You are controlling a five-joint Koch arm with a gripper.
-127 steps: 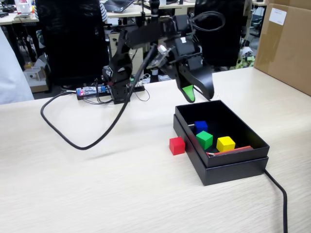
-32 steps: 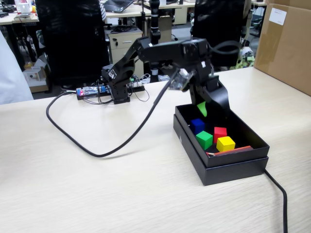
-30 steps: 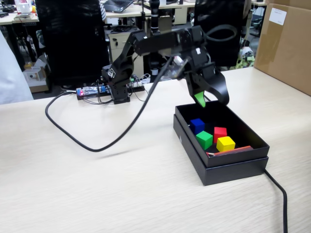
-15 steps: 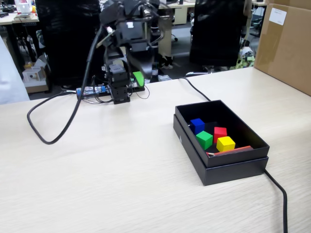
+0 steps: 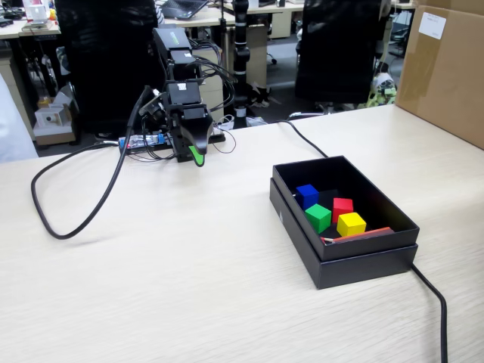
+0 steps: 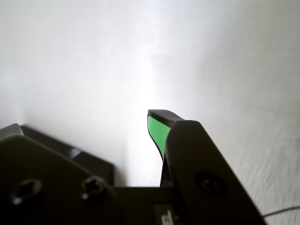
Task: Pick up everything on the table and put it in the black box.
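Note:
In the fixed view the black box (image 5: 369, 257) sits right of centre on the table (image 5: 189, 287). Inside it lie the blue cube (image 5: 307, 195), the green cube (image 5: 318, 218), the red cube (image 5: 342, 209) and the yellow cube (image 5: 352, 224). The arm is folded back over its base at the far side, well left of the box. Its gripper (image 5: 196, 155) points down just above the tabletop. In the wrist view the gripper (image 6: 84, 124) is open, with only bare table between the green-padded fingers (image 6: 157, 131).
A thin red-orange stick (image 5: 363, 234) leans along the box's near wall. A thick black cable (image 5: 68, 219) loops across the left of the table; another cable (image 5: 432, 299) runs off the near right. A brown carton (image 5: 446, 68) stands at the far right.
The red cube went from the table beside the box into the box. The arm then lifted away from the box, swung left and folded down over its base.

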